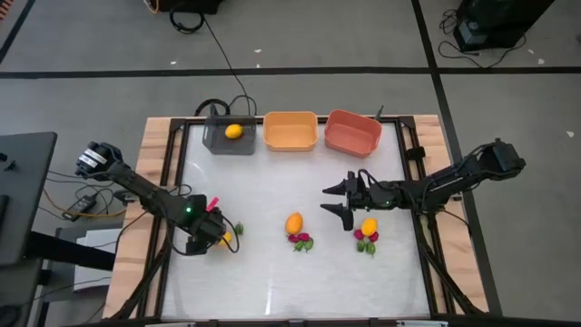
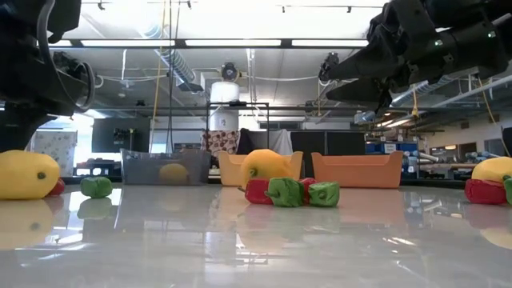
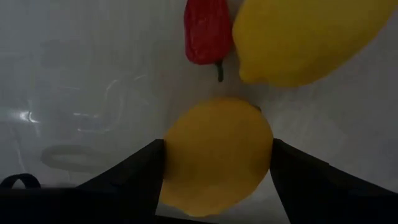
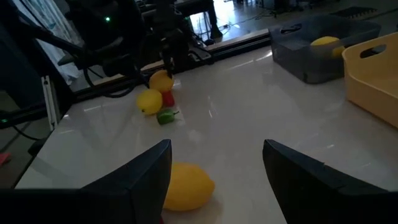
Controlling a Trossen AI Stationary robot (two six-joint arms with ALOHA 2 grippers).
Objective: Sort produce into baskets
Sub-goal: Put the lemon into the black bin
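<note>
1 lemon sits in the grey bin, orange bin and salmon bin look empty, so sorting has barely begun: left gripper straddles a lemon at table's left, grip unclear, right gripper hangs open mid-table, other produce unsorted.

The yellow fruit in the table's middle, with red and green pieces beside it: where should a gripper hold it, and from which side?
Hold the yellow fruit across its rounded middle, coming from straight above. The red and green pieces crowd only its side away from the baskets, so jaws probably fit on its two bare flanks.
</note>
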